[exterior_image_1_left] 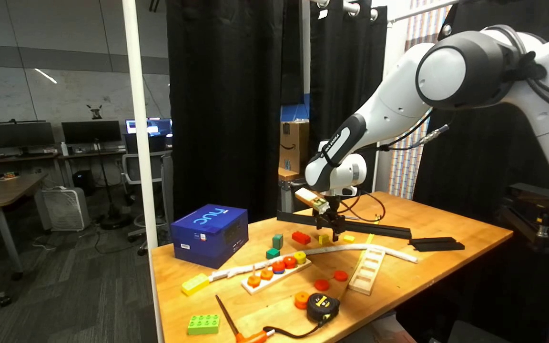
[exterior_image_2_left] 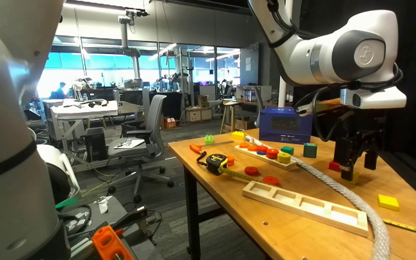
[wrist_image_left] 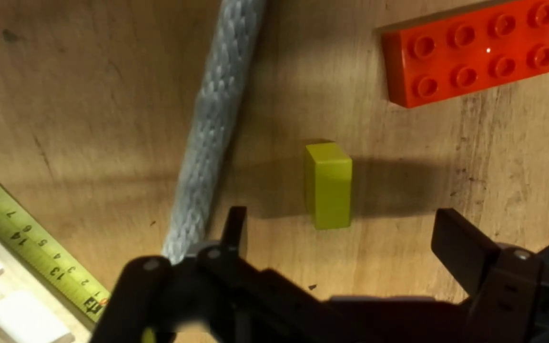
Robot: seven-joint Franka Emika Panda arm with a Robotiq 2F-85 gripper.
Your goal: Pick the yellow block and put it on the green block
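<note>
Yellow block [wrist_image_left: 332, 194] lay just beyond your fingers [wrist_image_left: 465, 250], roughly centred on their wide, empty gap; you needed to descend squarely until they flanked it, then squeeze.

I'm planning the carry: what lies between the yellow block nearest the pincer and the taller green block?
The red brick; it shows there in both exterior views.

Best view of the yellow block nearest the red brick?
Wrist view: the yellow block is large and unobstructed. Both exterior views show it far smaller; in an exterior view, a pincer finger partly hides it.
</note>
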